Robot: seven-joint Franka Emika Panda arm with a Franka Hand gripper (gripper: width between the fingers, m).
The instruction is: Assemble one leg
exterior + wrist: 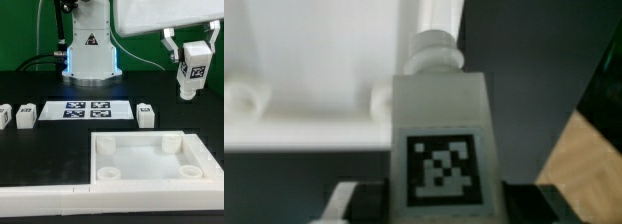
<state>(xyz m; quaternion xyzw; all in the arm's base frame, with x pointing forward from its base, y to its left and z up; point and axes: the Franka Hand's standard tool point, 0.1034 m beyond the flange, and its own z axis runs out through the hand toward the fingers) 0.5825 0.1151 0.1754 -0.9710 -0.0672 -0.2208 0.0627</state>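
One leg [192, 75] hangs clamped in our gripper [192, 52], clear of the tray [150, 186]; tilted, its peg [434, 50] could miss a socket [190, 172].

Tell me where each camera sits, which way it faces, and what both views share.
Exterior view: off the arm, across the table from the robot base, facing it over the large white tray-like piece; the base and the gripper show.
Wrist view: on the wrist, looking along the held leg toward that piece; the gripper's fingers show beside the leg.
Shared: the leg clamped in the gripper, and the large white tray-like piece.
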